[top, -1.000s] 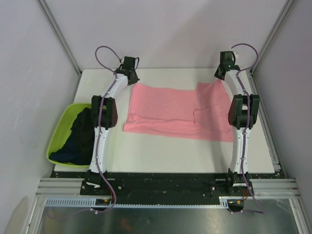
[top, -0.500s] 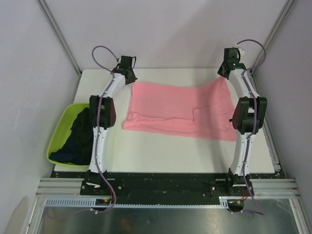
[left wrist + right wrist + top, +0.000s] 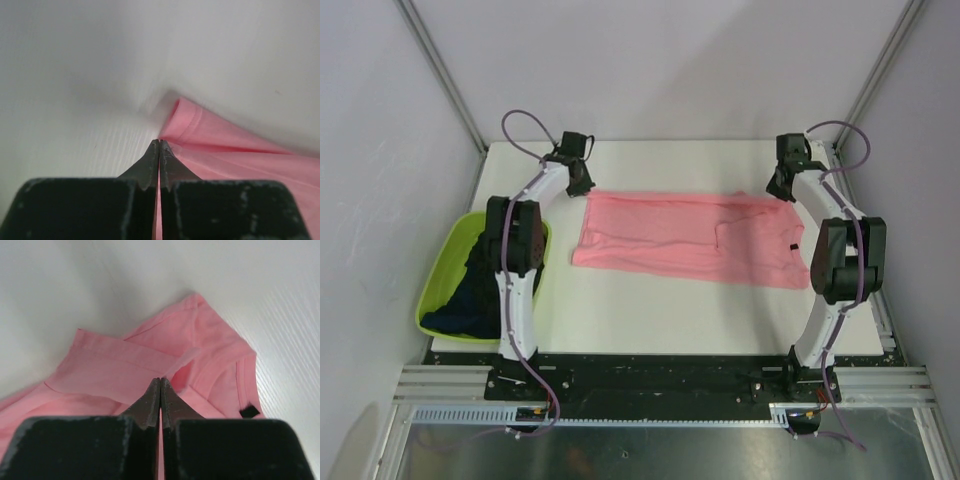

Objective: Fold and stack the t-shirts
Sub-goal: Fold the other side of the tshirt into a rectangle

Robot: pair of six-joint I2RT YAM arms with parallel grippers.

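Note:
The salmon-pink t-shirt (image 3: 690,235) lies across the middle of the white table (image 3: 650,315), its dark collar label (image 3: 790,247) near the right end. My left gripper (image 3: 582,186) is shut on the shirt's far left corner, and pink cloth (image 3: 230,157) shows between the jaws (image 3: 159,141). My right gripper (image 3: 782,190) is shut on the far right corner, with folded pink cloth (image 3: 125,367) and the label (image 3: 248,411) just beyond its tips (image 3: 160,380). The dark navy t-shirts (image 3: 480,280) lie bunched in the lime-green tub.
The lime-green tub (image 3: 433,290) sits on the table's left end beside the left arm. Grey walls and metal frame posts close in the back and sides. The arm bases stand on a rail at the near edge.
Both grippers have come toward the near side with the shirt's far edge. The lifted right corner is still raised, and the shirt looks narrower front to back.

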